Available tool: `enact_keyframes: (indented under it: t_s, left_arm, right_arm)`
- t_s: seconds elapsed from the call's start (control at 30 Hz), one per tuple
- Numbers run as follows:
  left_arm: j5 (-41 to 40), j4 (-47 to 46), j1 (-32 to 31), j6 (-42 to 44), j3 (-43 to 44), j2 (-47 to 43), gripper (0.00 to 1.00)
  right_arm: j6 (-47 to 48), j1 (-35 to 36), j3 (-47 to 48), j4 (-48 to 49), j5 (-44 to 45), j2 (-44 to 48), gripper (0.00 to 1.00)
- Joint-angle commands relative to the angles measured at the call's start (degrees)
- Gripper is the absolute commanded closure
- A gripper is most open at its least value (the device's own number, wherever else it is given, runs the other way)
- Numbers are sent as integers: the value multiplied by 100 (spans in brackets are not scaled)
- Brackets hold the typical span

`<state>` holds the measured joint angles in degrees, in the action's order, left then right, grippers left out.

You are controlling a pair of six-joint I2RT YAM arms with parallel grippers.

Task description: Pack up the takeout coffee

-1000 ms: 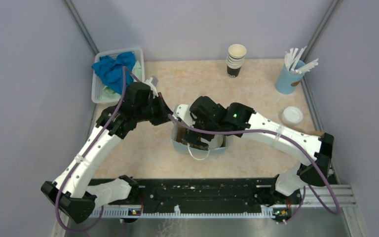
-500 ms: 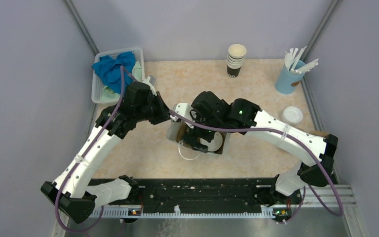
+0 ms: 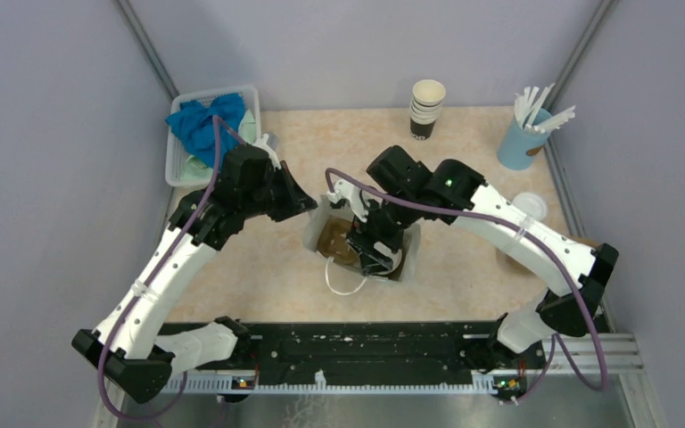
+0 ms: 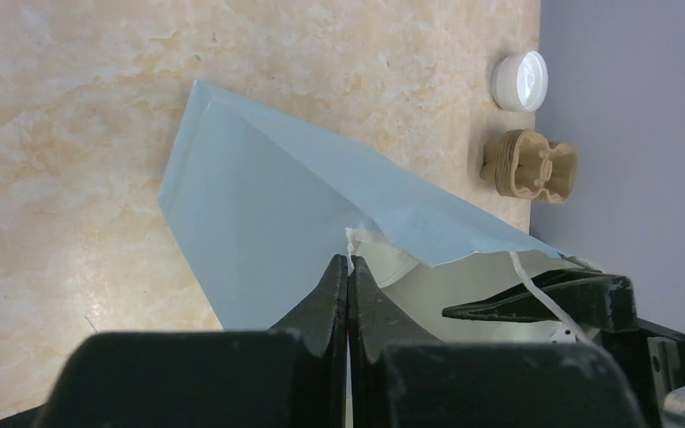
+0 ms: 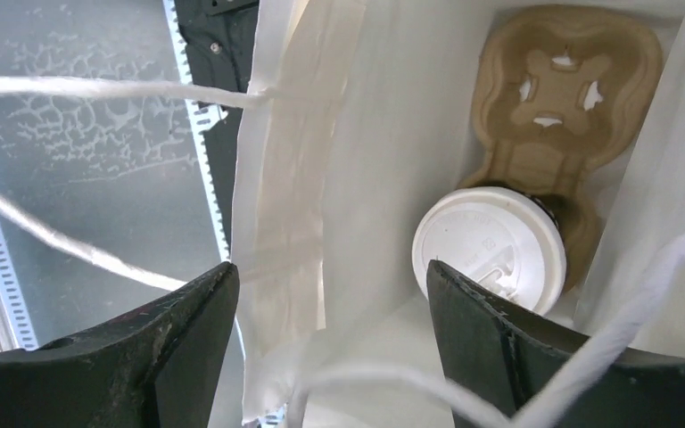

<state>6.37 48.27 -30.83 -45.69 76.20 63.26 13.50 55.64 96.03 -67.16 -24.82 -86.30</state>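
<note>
A: How far along?
B: Nearly done, I'd judge. The takeout coffee (image 5: 489, 248) sits in its carrier (image 5: 562, 89) inside the bag (image 4: 268, 214). Your left claw (image 4: 348, 267) pinches the bag's rim, and your right claw (image 5: 330, 299) gapes empty. You've only to lift clear.

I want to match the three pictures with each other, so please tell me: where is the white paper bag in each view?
Top external: the paper bag sits near the picture's centre, mouth up.
Left wrist: the bag fills the middle; the left gripper pinches its rim.
Right wrist: its white inside fills the right half, the takeout coffee at the bottom.
Shared landmark: the bag's white string handle.
</note>
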Motion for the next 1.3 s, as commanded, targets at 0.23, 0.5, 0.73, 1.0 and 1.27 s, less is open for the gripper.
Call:
enact_keyframes:
  t_s: [0.23,0.5,0.73,1.0,1.27]
  left_arm:
    - [-414,83,-20,142,281,-39,100]
    - [-462,129,-14,192,294,-32,100]
    - [-378,-74,-20,236,291,-94,100]
    - [-26,-772,-19,240,20,-299,100]
    - [-1273,-279,-18,241,299,-304,100]
  right_arm:
    - [-293,-79,357,-185,-331,539,20]
    - [-587,-79,133,84,-610,821,15]
    - [-681,-397,-296,558,-1662,908,15]
    - [-1126,-626,-926,1579,-2722,505,15]
    - [-1047,-847,-1009,1187,-2683,728,14]
